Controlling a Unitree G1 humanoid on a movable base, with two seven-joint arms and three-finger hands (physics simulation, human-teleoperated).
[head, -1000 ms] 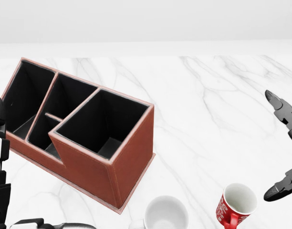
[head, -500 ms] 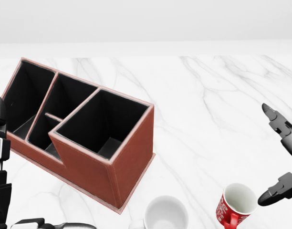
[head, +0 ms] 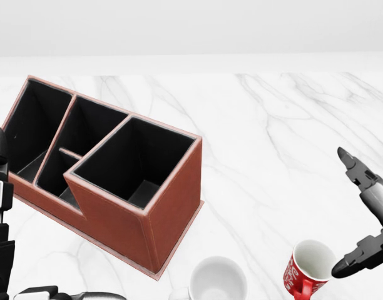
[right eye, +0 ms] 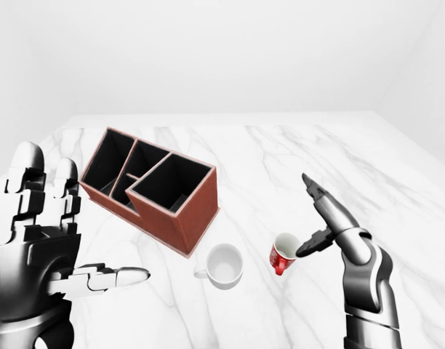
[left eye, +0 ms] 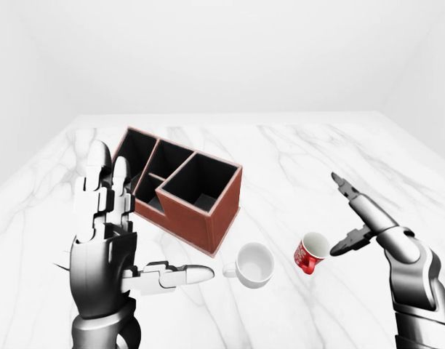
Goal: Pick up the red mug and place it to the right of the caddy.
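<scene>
Left-eye view: red mug beside spread right fingers.

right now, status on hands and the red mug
Right hand open, beside red mug, no grasp. Left hand open, idle. White mug sits between red mug and caddy.

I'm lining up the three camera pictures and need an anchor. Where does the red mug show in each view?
Left-eye view: the red mug is right of centre, low, beside the right hand.
Head view: the mug is at the bottom edge, right of centre, partly cut off.
Right-eye view: the mug is right of centre, low.
Shared landmark: the white mug lies to its left in every view.
</scene>
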